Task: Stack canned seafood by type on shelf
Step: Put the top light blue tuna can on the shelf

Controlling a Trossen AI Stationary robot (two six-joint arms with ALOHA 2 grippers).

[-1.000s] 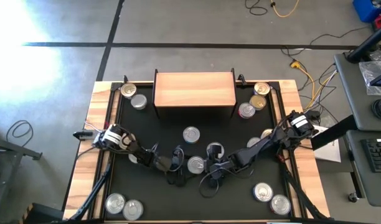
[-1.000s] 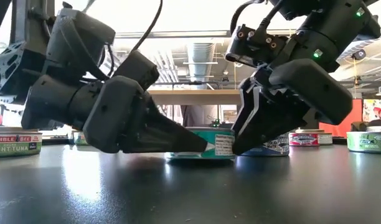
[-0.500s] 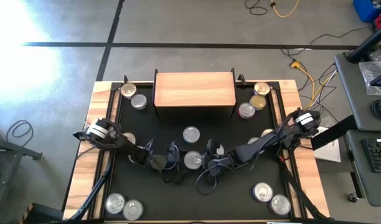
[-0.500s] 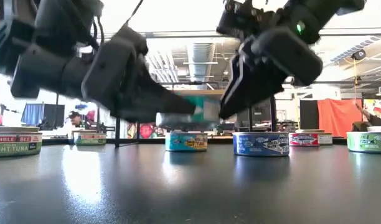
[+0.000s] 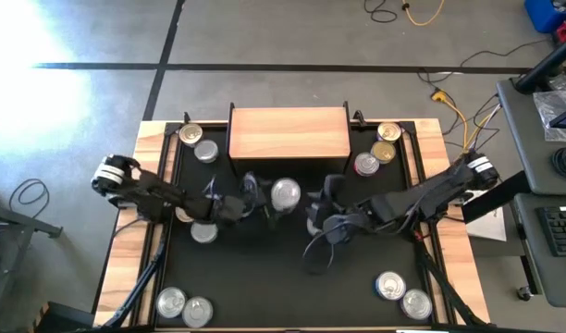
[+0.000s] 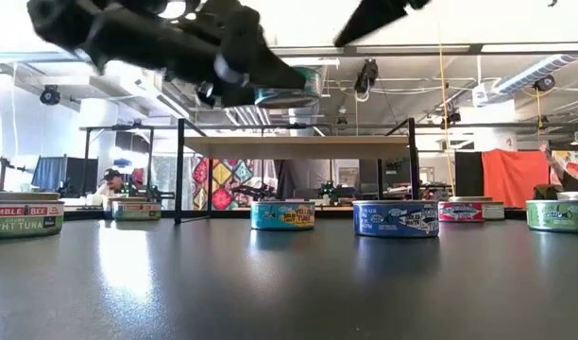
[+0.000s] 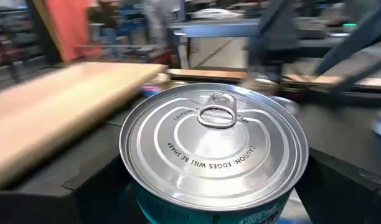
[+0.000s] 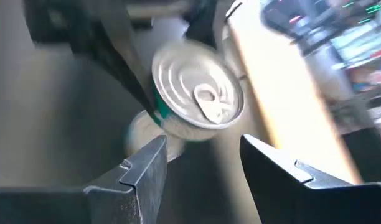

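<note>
A teal-sided can with a silver lid is clamped in the left gripper, lifted above the black worktop just in front of the shelf. The right gripper hangs beside it, fingers parted and empty. Only the low view shows two more cans standing in front of the shelf. Other cans flank the shelf near the worktop's back corners.

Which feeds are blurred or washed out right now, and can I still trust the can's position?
Low view: left gripper and its teal can smear with motion against bright ceiling light. Left wrist view: can lid sharp, shelf blurred. Right wrist view: blurred except for the gripper's own fingers. High view: window glare at upper left, can clear.
</note>
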